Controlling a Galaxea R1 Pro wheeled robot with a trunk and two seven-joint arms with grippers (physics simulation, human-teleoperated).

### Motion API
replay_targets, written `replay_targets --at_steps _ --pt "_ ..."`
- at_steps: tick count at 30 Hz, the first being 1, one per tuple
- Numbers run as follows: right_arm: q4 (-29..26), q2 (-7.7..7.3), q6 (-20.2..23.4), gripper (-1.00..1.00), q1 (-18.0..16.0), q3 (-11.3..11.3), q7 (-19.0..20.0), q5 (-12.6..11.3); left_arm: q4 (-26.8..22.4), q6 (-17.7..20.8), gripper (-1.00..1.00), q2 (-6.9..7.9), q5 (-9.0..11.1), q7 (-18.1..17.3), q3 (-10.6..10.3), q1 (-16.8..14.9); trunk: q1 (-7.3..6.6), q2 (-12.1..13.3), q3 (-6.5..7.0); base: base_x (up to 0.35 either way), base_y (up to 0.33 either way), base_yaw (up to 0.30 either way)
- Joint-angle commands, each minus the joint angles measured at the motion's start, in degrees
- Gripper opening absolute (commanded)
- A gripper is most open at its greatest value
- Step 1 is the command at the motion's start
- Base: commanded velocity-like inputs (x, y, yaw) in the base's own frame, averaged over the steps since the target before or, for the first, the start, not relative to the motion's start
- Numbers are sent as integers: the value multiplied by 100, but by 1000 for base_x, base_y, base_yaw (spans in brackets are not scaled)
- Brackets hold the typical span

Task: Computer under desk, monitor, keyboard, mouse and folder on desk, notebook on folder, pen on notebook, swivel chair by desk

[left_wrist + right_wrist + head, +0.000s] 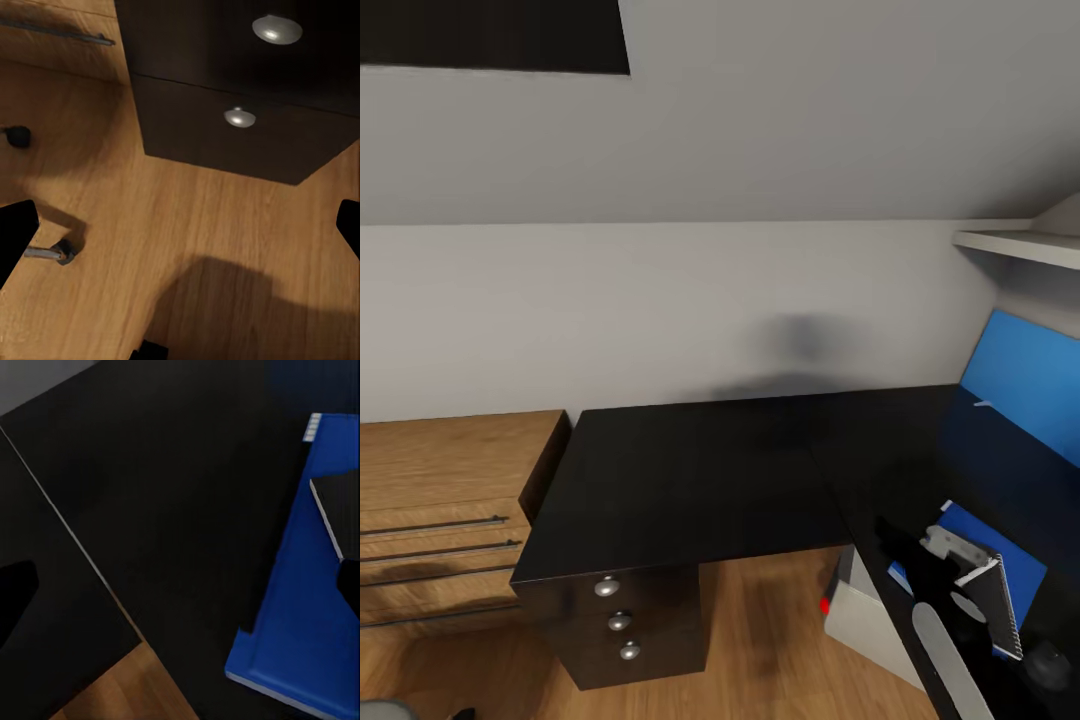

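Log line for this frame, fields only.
scene: desk | folder on desk | notebook on folder | computer under desk | left gripper open over floor

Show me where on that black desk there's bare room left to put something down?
The desk is bare from its drawer-unit end to its inner corner. It is crowded at the right, where the folder lies with the notebook on it, by the right end effector.

1. The desk [690, 470] stood against the wall, with a dresser [450, 500] at its left.
2. Drawers [625, 625] sat under the desk's left end; the computer [860, 610] under its right wing.
3. The folder [1015, 565] lay on that wing, with the notebook [990, 595] on it.
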Motion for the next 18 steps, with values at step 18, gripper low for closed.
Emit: replay_targets --at_steps 18 --pt "73 574 -559 100 207 593 -214 539 250 -587 100 19 -6 582 -24 4 1 -4 -6 0 0 245"
